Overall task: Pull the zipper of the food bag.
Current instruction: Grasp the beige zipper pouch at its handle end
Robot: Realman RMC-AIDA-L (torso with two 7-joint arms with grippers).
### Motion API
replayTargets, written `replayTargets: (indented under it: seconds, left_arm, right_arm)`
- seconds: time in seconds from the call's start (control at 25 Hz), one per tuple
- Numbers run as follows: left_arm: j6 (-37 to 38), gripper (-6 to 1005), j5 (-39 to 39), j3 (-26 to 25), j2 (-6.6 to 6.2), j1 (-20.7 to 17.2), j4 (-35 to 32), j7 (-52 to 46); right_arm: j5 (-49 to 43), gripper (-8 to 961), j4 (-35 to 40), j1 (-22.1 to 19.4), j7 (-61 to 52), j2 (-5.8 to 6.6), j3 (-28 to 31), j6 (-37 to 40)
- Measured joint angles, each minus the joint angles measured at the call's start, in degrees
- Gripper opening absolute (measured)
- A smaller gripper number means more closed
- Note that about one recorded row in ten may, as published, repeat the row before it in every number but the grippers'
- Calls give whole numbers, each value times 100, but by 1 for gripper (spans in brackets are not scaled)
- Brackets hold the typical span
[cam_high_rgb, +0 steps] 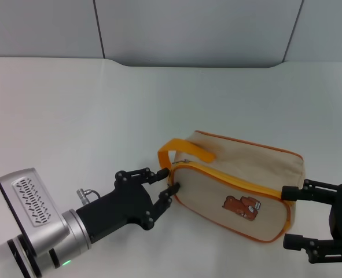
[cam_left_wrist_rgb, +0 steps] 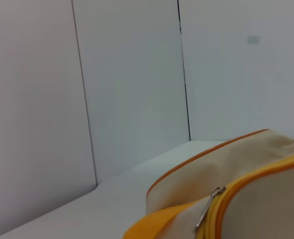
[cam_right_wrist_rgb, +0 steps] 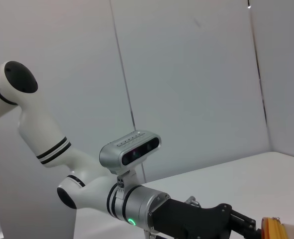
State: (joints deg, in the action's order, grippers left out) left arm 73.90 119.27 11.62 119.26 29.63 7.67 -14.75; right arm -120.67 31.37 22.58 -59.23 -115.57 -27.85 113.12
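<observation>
The beige food bag (cam_high_rgb: 249, 174) with a brown bear print lies on the white table, right of centre. Its orange strap handle (cam_high_rgb: 185, 149) arches over the left end. The orange-yellow zipper (cam_high_rgb: 228, 180) runs along the lid edge. The silvery pull tab (cam_left_wrist_rgb: 208, 210) hangs at the left end, beside the strap. My left gripper (cam_high_rgb: 168, 180) is nearly closed, its fingertips at the bag's left end by the zipper's start. My right gripper (cam_high_rgb: 287, 217) is open, one finger on each side of the bag's right end.
The white table (cam_high_rgb: 101, 104) extends behind and to the left of the bag. Grey wall panels (cam_high_rgb: 199, 29) stand at the back. The right wrist view shows my left arm (cam_right_wrist_rgb: 132, 199) and a bit of the bag's orange end (cam_right_wrist_rgb: 276, 229).
</observation>
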Motion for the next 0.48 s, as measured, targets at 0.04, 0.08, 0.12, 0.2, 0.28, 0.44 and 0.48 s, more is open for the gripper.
replayTargets:
  seconds: [0.04,0.08,0.12,0.2,0.28,0.44,0.48]
  left_arm:
    - [0,182,-2,-1,0,3,20,-13]
    - [0,213,-7,0,0,9,37,-17]
    - [-11,244,-19,-6,0,33,69,-18]
    - [-47,307,-20,-29,0,56,97,-19]
    - [-122,391,-21,-84,0,91,146,-19]
    - [-415,516,-8,-269,0,187,257,4]
    - [-466,515,-9,-305,0,204,278,14]
  right_arm:
    - [0,819,0,0,0,0,2,0]
    - [0,819,0,0,0,0,3,0]
    - [0,819,0,0,0,0,3,0]
    - [0,819,0,0,0,0,3,0]
    - [0,819,0,1,0,0,2,0]
    - [0,820,0,6,0,0,0,0]
    - [0,820,0,6,0,0,0,0]
